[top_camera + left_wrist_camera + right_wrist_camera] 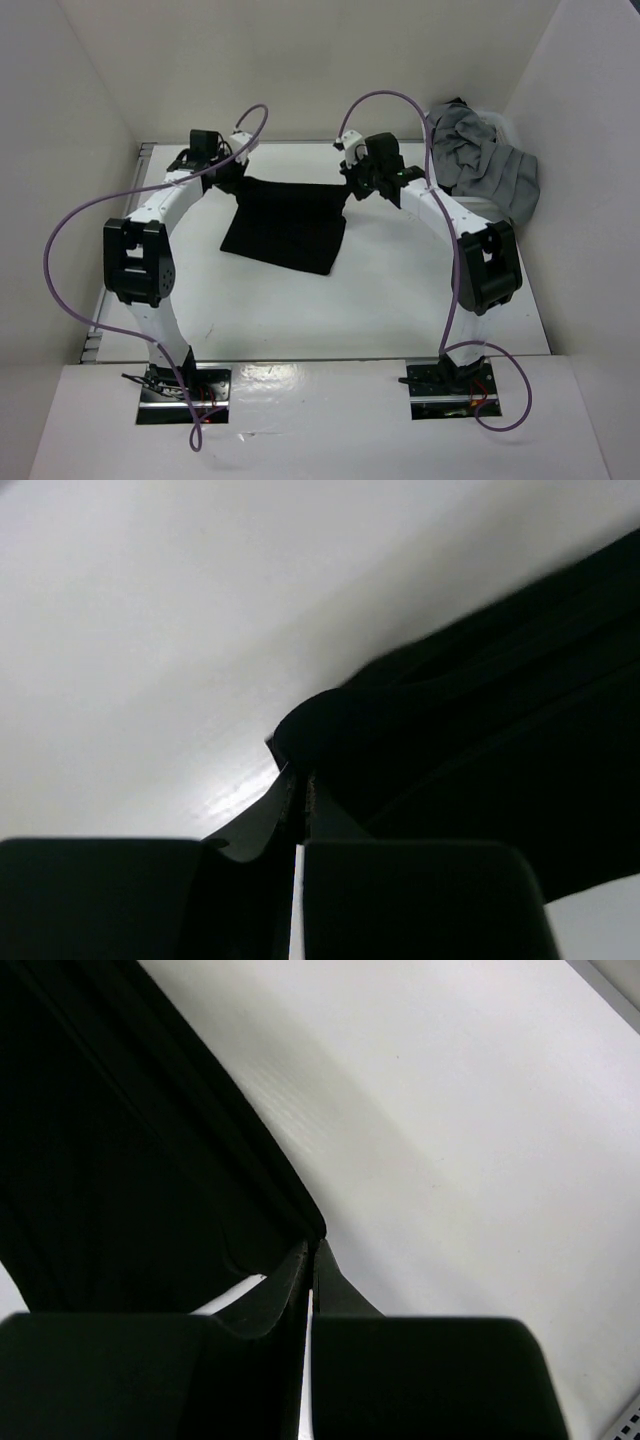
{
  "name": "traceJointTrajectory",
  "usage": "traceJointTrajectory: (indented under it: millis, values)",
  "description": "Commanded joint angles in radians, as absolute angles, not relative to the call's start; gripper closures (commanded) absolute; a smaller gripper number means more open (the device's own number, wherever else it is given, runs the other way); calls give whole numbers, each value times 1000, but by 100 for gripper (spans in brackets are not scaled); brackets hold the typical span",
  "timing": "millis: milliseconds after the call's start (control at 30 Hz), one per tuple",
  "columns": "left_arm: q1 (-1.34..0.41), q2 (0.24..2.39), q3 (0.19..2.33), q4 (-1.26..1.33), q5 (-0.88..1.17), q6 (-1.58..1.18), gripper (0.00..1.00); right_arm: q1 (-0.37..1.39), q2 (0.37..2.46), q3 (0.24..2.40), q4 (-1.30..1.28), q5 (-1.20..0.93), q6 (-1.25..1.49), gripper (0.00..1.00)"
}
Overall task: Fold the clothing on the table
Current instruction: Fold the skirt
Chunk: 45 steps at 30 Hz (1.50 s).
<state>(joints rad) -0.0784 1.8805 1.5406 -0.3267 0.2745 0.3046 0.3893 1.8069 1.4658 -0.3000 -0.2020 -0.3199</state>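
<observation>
- top external view takes in the whole layout: the black clothing (285, 225) lies on the white table (300, 310) towards the far side. its near edge is flat and its far edge is stretched between my two arms.
- from up there, my left jaws sit at the far left corner of the garment and my right jaws at the far right corner. i cannot tell from that height how tightly they are closed.
- only that view shows the grey garments (485, 165), heaped in the far right corner by the wall, apart from the black piece.
- left wrist view fills the gap: my left jaws are pinched together on a bunched corner of the clothing (480, 730), with white table (150, 630) behind it.
- right wrist view: my right jaws are clamped on an edge of the clothing (130, 1160). the fabric spreads to the left and the table (480, 1140) is bare to the right.
</observation>
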Motion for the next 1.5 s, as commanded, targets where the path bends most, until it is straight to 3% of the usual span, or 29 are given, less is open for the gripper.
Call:
traceJointTrajectory:
  millis: [0, 633, 767, 800, 967, 1067, 1133, 1367, 1467]
  values:
    - [-34, 1792, 1485, -276, 196, 387, 100, 402, 1726, 1465, -354, -138, -368, 100]
    - [15, 1695, 1307, -330, 295, 560, 100, 563, 1687, 1370, -485, -124, -514, 100]
    - [25, 1660, 1235, -341, 295, 592, 92, 583, 1698, 1348, -494, -124, -537, 100]
    - [25, 1649, 1221, -341, 295, 606, 85, 583, 1698, 1338, -503, -124, -546, 100]
    - [58, 1617, 1164, -341, 316, 626, 71, 650, 1698, 1318, -525, -112, -575, 100]
    - [80, 1606, 1143, -350, 327, 626, 61, 693, 1707, 1307, -564, -112, -594, 89]
    - [106, 1597, 1134, -350, 345, 626, 59, 730, 1717, 1298, -587, -112, -603, 84]
    - [126, 1568, 1114, -370, 373, 626, 56, 840, 1747, 1296, -719, -147, -636, 84]
    - [135, 1549, 1104, -379, 373, 626, 56, 896, 1769, 1296, -759, -137, -637, 76]
